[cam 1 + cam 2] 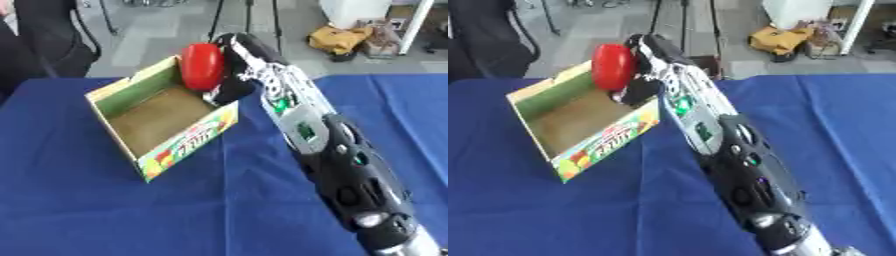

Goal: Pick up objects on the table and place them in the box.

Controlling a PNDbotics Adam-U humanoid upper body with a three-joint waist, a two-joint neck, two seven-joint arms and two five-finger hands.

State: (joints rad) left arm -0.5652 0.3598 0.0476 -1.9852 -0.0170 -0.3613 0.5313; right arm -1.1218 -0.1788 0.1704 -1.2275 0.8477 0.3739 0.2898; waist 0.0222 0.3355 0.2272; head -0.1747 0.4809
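Observation:
A red rounded object [202, 65] hangs over the far right corner of the open cardboard box [166, 142]. My right hand [234, 80] is curled round it from the right side, and the arm runs up from the lower right corner. The box has green inner walls, a brown floor and a printed fruit label on its near side. Nothing shows lying inside the box. My left hand is not in either view.
The blue tablecloth [105, 210] covers the whole table. Beyond the far edge lies grey floor with a black chair [487, 35] at the left and a yellow bag [339, 39] and white furniture at the right.

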